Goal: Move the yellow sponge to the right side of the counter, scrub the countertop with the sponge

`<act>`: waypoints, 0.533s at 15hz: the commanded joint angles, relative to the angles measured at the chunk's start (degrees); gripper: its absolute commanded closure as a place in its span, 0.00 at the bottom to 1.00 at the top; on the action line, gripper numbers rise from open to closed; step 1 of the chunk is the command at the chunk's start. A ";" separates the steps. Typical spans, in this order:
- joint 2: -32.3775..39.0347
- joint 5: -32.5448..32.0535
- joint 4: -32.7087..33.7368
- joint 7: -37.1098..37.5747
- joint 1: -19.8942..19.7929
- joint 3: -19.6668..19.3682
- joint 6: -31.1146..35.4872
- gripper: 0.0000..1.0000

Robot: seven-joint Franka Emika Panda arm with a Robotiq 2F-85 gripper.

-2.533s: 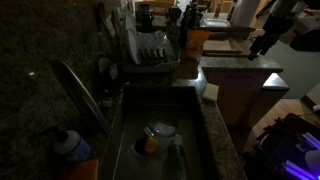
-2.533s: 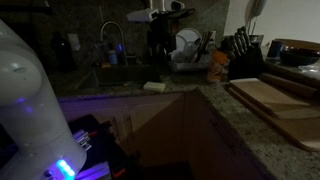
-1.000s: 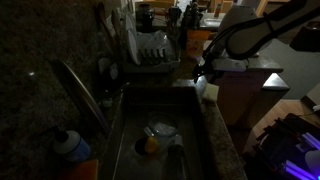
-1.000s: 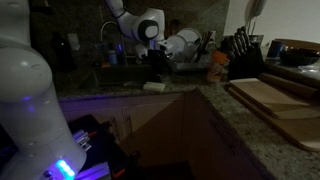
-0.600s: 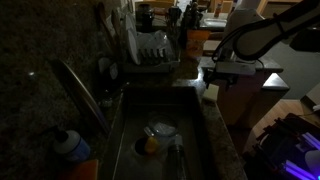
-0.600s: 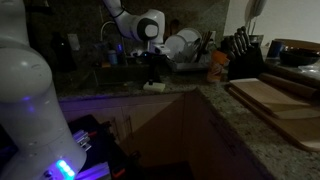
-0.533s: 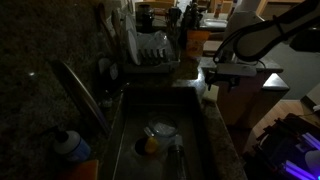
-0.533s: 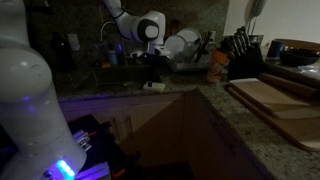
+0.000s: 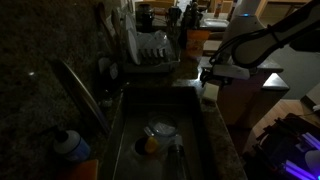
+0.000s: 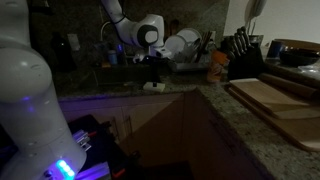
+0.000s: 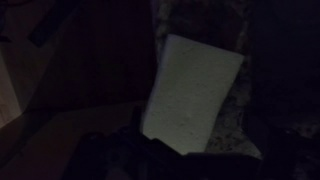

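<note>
The scene is very dark. The pale yellow sponge (image 9: 210, 93) lies on the granite counter strip at the front edge of the sink; it also shows in the other exterior view (image 10: 154, 86). In the wrist view the sponge (image 11: 192, 90) is a pale rectangle right below the camera. My gripper (image 9: 211, 78) hangs just above the sponge, seen too in an exterior view (image 10: 153, 72). The jaws are lost in shadow in the wrist view, but they are open; I cannot tell whether they touch the sponge.
A steel sink (image 9: 130, 125) holds a bowl (image 9: 160, 130) and a yellow object. A dish rack with plates (image 9: 150, 50) stands at its far end. A faucet (image 9: 80, 90) and blue-labelled bottle (image 9: 70, 145) sit alongside. A knife block (image 10: 243, 55) and cutting boards (image 10: 275, 100) occupy the counter.
The arm has moved across and come down over the sponge. In the last half second it lowered slightly. The sponge has not moved.
</note>
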 commanded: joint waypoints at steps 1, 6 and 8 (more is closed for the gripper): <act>0.78 0.28 0.03 -0.24 0.03 -0.07 1.73 0.00; 2.97 -0.35 1.00 1.66 0.37 -0.98 2.40 0.00; 3.65 0.59 1.51 0.72 -0.05 -0.57 2.41 0.00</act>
